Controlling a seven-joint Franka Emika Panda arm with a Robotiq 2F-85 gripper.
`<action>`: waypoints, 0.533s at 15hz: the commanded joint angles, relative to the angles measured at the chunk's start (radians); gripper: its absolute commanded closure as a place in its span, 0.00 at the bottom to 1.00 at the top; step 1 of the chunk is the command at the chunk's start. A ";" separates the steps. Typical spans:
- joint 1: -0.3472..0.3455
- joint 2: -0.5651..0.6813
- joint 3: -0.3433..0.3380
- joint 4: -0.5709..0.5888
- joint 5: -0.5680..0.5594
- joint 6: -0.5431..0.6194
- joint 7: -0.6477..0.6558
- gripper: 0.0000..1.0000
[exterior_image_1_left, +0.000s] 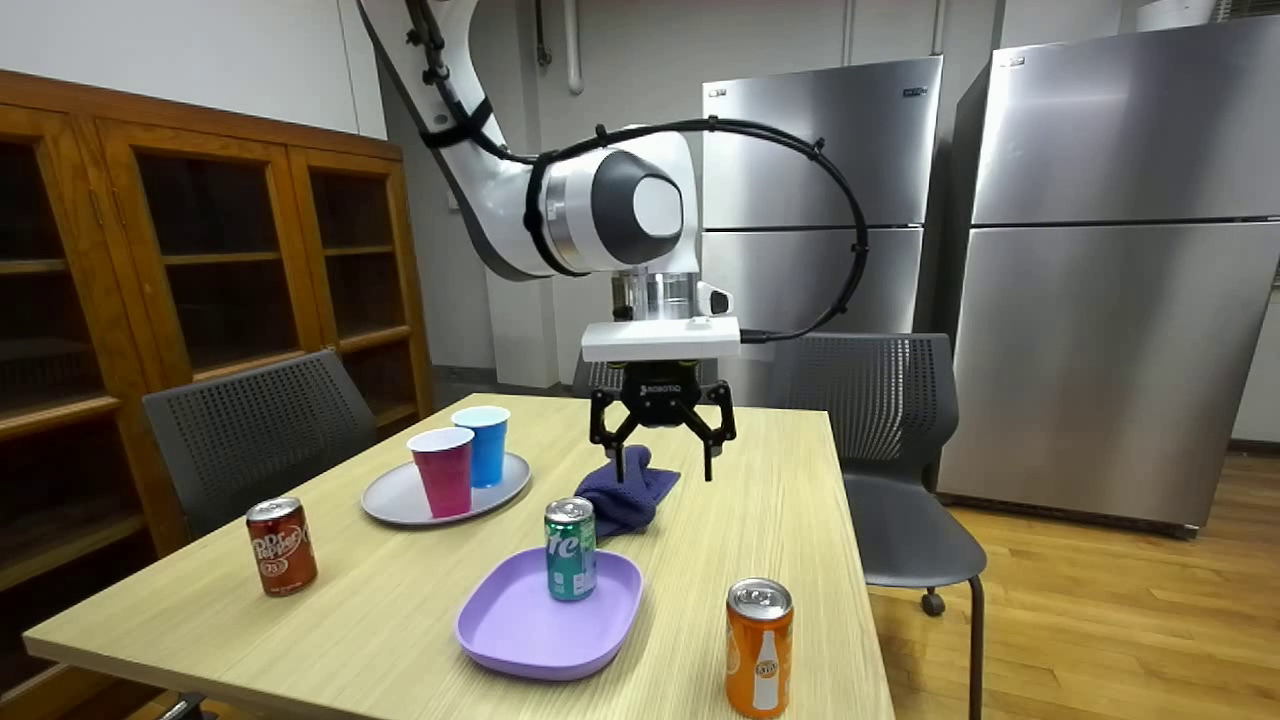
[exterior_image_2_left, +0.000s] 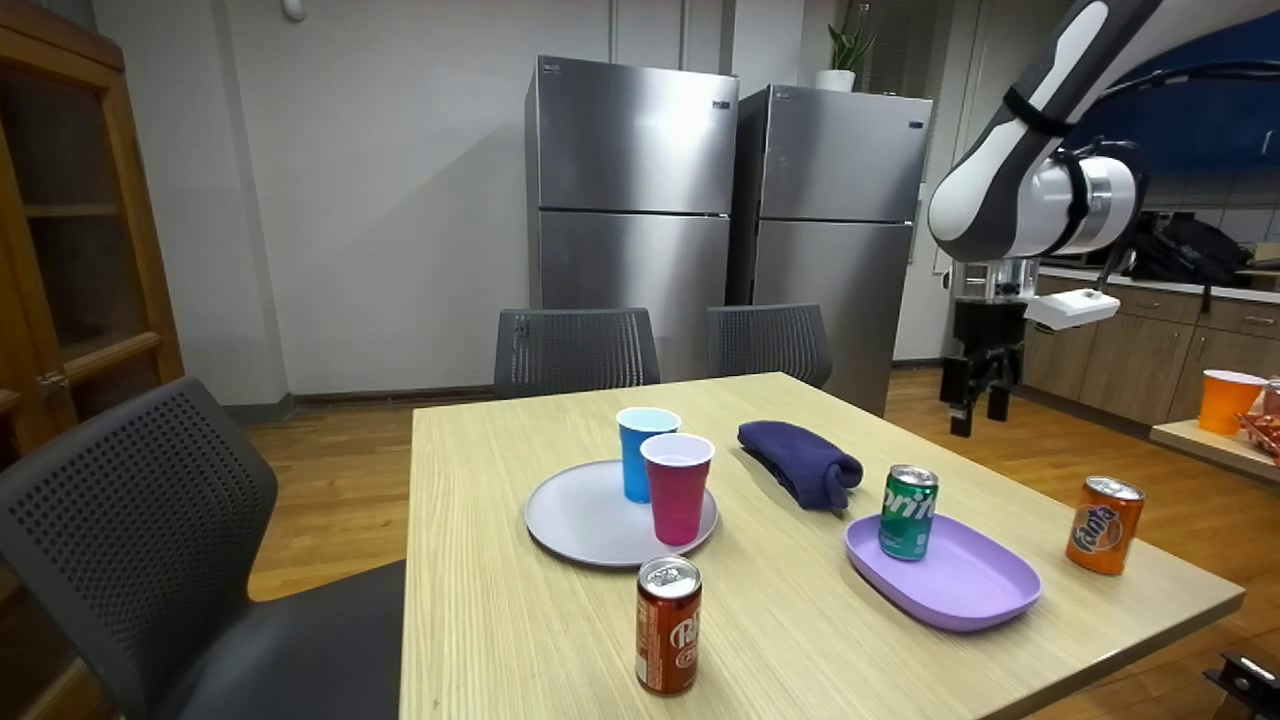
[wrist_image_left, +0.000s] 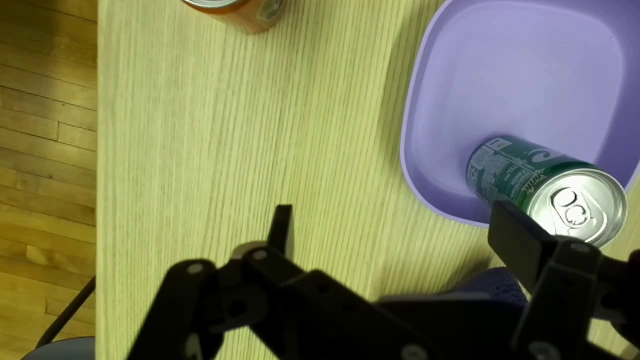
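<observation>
So, the gripper (exterior_image_1_left: 664, 470) hangs above the table (exterior_image_1_left: 730, 530) with its jaws spread wide and empty. Nearest stuff to it: a dark blue cloth (exterior_image_1_left: 622, 502), bunched up out in the middle part of the table, away from the edges, and just beside it a purple tray (exterior_image_1_left: 510, 625). A green Sprite can (exterior_image_1_left: 571, 560) stands upright in the tray, just inside the edge that faces the cloth. In the wrist view the gripper hides a bit of the can, but in both exterior views it hangs clear of it.

An orange Fanta can (exterior_image_2_left: 1104, 525) is upright near a table corner. Over along the edge that faces the wooden cabinet (exterior_image_1_left: 220, 258) there's a grey plate (exterior_image_1_left: 395, 500) with a blue cup (exterior_image_1_left: 487, 455) and a pink cup (exterior_image_1_left: 445, 480) on it, both rims up. A Dr Pepper can (exterior_image_1_left: 282, 545) stands roughly between that plate and the corner on the same side, also upright.
</observation>
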 joint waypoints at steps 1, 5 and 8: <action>-0.043 -0.038 0.004 -0.035 0.002 0.023 -0.063 0.00; -0.098 -0.065 -0.002 -0.066 0.020 0.039 -0.175 0.00; -0.127 -0.074 -0.021 -0.083 0.014 0.042 -0.244 0.00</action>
